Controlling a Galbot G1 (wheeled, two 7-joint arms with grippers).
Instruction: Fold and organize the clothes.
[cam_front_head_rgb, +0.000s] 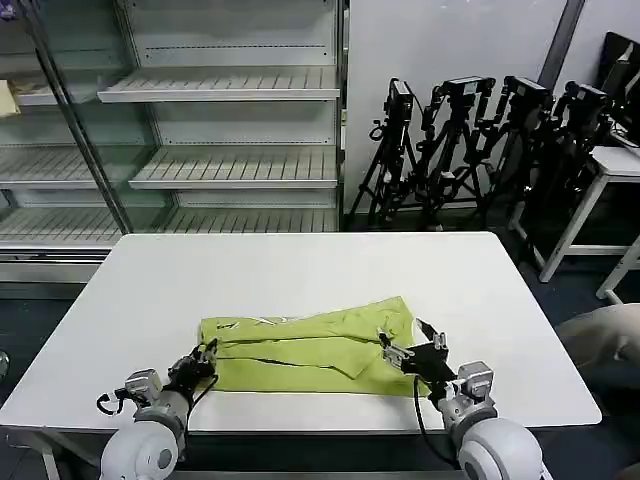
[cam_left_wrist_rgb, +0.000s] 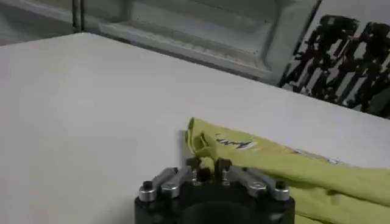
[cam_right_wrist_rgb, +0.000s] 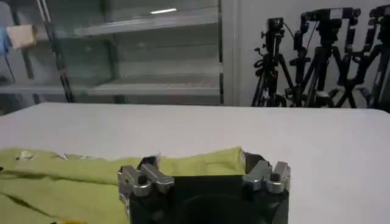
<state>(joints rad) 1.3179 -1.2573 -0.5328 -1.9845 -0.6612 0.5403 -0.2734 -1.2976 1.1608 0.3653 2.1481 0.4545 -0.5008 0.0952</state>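
Observation:
The clothes are one lime yellow-green T-shirt (cam_front_head_rgb: 310, 350), folded into a long band across the front of the white table (cam_front_head_rgb: 300, 265). A white print (cam_left_wrist_rgb: 234, 144) shows near its left end. My left gripper (cam_front_head_rgb: 207, 352) is at that left end, and in the left wrist view it (cam_left_wrist_rgb: 207, 165) is shut on the shirt's edge. My right gripper (cam_front_head_rgb: 408, 340) is over the shirt's right end. In the right wrist view it (cam_right_wrist_rgb: 200, 161) is open, with the green cloth (cam_right_wrist_rgb: 183, 165) lying between its widely spread fingers.
Behind the table are metal shelves (cam_front_head_rgb: 230, 85) with glass doors. Several black camera tripods (cam_front_head_rgb: 470, 150) stand at the back right. Another white table (cam_front_head_rgb: 615, 165) is at the far right. The table surface beyond the shirt is bare.

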